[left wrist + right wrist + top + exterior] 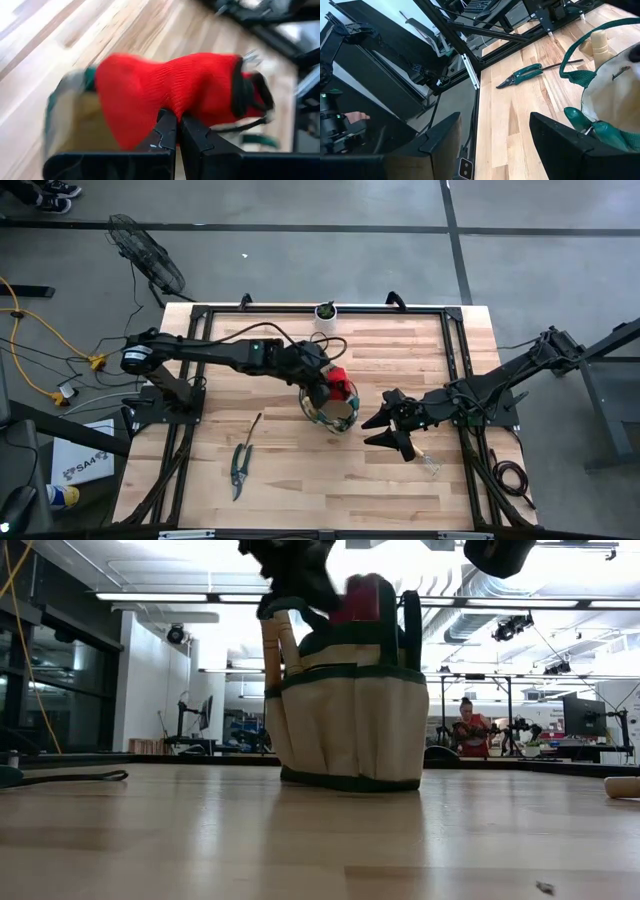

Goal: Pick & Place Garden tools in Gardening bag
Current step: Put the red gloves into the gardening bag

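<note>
Bright, even light from the ceiling strips (pixel 150 596), glare washing out the low view's upper half. The red glove (pixel 170 95) smears with blur up close; the tabletop (pixel 300 840) foreground is soft.

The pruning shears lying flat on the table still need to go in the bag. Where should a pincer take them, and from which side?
Probably best from straight above, closing across the dark handles of the pruning shears, not the thin blade end. They lie flat on the table with bare wood on both sides, blade toward the front edge, so fingers can likely drop either side of the thicker part.
</note>
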{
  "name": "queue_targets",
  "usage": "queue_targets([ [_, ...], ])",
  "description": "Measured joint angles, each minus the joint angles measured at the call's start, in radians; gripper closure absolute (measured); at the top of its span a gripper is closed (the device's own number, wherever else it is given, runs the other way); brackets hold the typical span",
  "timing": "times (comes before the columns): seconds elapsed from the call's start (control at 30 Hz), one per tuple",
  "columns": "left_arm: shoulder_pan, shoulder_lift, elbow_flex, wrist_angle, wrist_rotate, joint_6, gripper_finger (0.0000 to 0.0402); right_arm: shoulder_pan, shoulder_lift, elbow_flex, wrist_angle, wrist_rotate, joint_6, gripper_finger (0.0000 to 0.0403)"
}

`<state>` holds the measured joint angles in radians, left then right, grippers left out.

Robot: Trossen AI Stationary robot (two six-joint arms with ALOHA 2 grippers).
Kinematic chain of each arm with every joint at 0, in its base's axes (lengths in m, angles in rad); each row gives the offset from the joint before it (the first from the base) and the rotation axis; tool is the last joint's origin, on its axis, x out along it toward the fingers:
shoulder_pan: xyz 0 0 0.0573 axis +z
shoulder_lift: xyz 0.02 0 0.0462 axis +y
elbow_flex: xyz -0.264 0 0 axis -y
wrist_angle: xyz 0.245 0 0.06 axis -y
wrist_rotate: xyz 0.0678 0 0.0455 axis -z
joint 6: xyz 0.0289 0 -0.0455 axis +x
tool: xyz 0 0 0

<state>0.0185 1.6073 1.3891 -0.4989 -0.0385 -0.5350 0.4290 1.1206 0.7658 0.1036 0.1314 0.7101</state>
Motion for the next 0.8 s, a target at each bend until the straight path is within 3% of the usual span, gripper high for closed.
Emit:
queue_targets([
  [0.27, 0.0, 0.0, 0.0, -0.172, 0.002, 0.01, 0.0401, 0.0, 0.0, 0.0, -0.002, 0.0, 0.0, 0.0176],
  [0.5, -0.008, 0.0, 0.0, -0.162, 0.054, 0.012, 0.0401, 0.0, 0.0, 0.0, -0.003, 0.0, 0.0, 0.0176],
  [0.8, -0.065, 0.0, 0.0, -0.197, 0.075, -0.144, 0.0401, 0.0, 0.0, 0.0, -0.003, 0.001, 0.001, 0.0176],
])
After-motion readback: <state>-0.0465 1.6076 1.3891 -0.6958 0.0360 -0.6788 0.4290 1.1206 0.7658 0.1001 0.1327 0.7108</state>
